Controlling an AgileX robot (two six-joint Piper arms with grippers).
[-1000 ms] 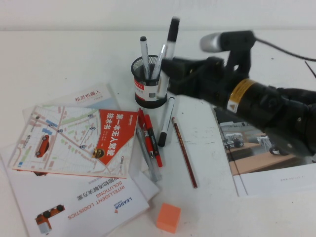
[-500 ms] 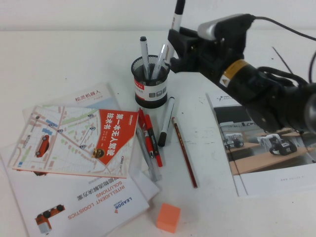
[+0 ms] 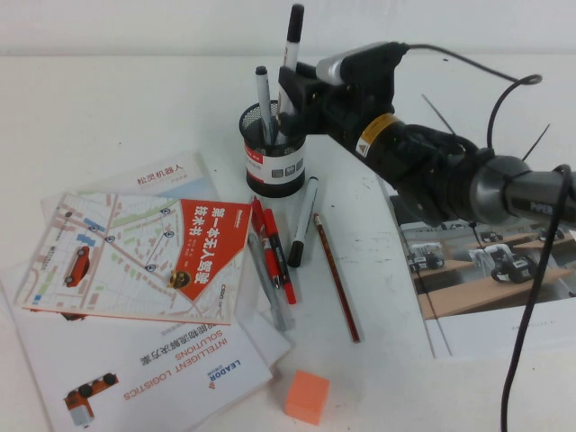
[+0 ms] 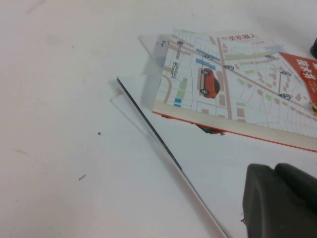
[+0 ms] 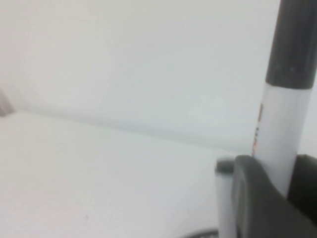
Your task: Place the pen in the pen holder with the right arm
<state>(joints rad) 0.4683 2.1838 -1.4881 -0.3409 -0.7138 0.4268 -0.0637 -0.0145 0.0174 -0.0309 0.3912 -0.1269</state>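
a: where's the pen [image 3: 290, 54]?
b: upper centre, upright, lower end inside the pen holder [image 3: 274, 149], pinched by the right pincer [image 3: 292, 90].
a: and the left pincer [image 4: 282, 201]?
b: low right in its wrist view, above the desk [image 4: 59, 99]; can't tell its state.
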